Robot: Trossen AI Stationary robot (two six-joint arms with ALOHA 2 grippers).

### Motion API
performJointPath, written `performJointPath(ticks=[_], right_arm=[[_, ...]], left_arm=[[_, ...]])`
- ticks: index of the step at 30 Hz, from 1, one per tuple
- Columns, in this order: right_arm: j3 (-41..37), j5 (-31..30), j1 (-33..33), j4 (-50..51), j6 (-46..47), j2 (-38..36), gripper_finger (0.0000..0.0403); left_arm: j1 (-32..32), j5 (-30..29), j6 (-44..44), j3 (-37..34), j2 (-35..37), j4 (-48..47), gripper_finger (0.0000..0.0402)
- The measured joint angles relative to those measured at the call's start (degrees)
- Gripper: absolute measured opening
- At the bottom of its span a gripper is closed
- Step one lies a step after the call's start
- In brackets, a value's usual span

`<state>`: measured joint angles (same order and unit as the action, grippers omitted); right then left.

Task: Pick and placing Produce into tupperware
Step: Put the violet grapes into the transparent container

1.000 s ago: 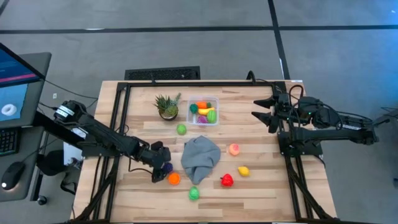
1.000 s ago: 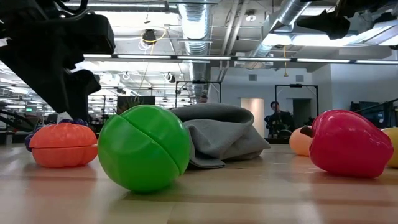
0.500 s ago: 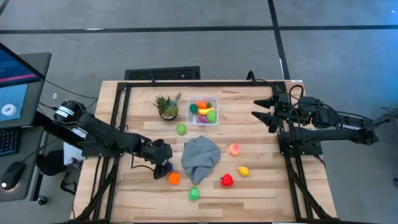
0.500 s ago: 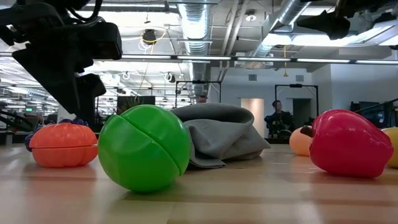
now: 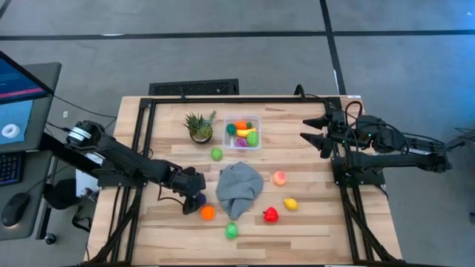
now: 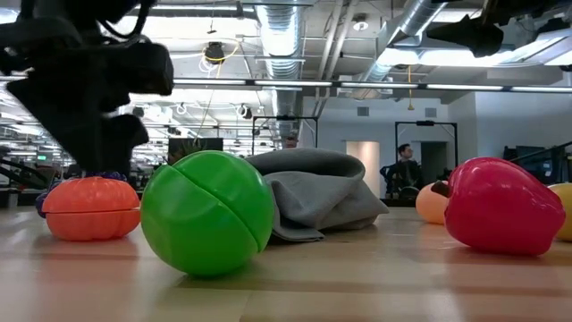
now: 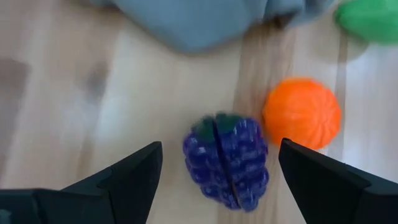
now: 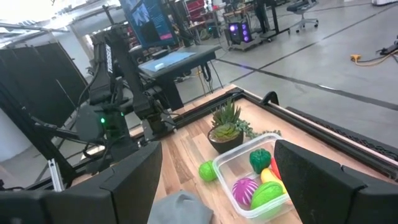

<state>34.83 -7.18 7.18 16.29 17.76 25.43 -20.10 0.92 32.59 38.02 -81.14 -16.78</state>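
The tupperware (image 5: 243, 133) is seen at the table's (image 5: 312, 222) far middle, holding several toy pieces, with the plant (image 5: 200, 127) just beside it. The purple grapes (image 7: 226, 160) lie on the wood between the left gripper's (image 7: 217, 174) wide-spread fingers (image 7: 134, 177), untouched, with the orange piece (image 7: 302, 112) just beside them. The grey cloth (image 5: 239, 188) is shown near the centre, ringed by a green ball (image 6: 207, 213), a red pepper (image 6: 500, 206), and further pieces. The right gripper (image 5: 315, 130) is held above the table's right side, jaws apart and empty.
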Motion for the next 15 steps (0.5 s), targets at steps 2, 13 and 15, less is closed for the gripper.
performJointPath(ticks=[2,13,15], right_arm=[[0.02,-0.01,0.02,0.27,-0.03,0.00,0.0333],[0.02,0.00,0.02,3.38,1.31,0.00,0.0333],[0.02,0.00,0.02,3.37,1.31,0.00,0.0333]], left_arm=[[-0.09,2.08,-0.13,0.00,-2.20,1.89,0.0310],[0.00,1.36,0.29,0.87,-7.02,4.01,0.0310],[0.00,0.87,0.31,0.90,-7.02,3.71,0.0310]])
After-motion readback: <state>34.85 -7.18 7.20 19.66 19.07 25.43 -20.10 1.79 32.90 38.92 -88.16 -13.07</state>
